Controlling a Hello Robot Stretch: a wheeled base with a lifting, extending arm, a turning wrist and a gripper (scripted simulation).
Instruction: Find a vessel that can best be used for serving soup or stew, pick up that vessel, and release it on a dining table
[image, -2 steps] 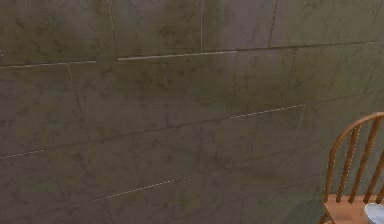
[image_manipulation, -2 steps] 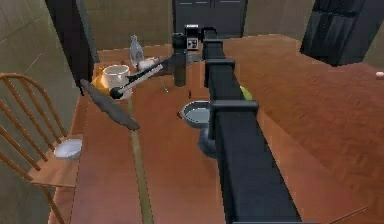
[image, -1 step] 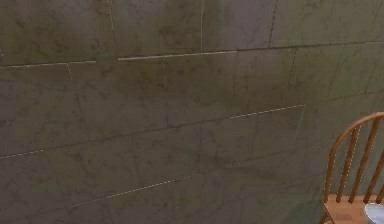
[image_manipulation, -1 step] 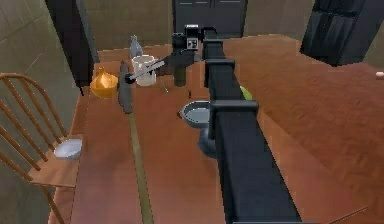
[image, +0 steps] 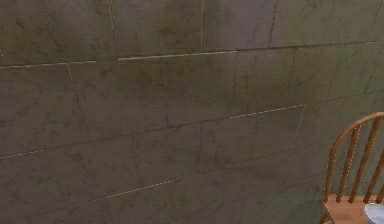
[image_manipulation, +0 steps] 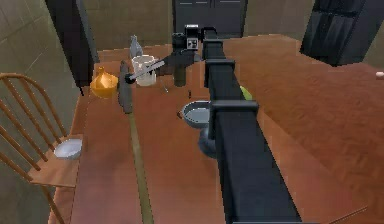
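A grey-blue bowl (image_manipulation: 194, 112) sits on the wooden dining table (image_manipulation: 320, 130), tight against the left side of my arm's dark bar, which hides part of it. Farther out along the arm, the gripper (image_manipulation: 166, 68) reaches over the tabletop next to a white mug (image_manipulation: 144, 69). With things standing on the table at and behind the gripper's far end, I cannot tell whether it holds anything. A small white dish (image_manipulation: 68, 148) lies on the seat of a wooden chair (image_manipulation: 30, 110) at the arm side view's left.
Near the mug are a clear bottle (image_manipulation: 135, 45), an orange object (image_manipulation: 103, 84) and a grey utensil (image_manipulation: 127, 90). A yellow-green thing (image_manipulation: 246, 92) shows just right of the arm. Dark cabinets (image_manipulation: 345, 30) stand beyond the table. A tiled wall (image: 150, 110) lies ahead, with the chair (image: 356, 160) at the right.
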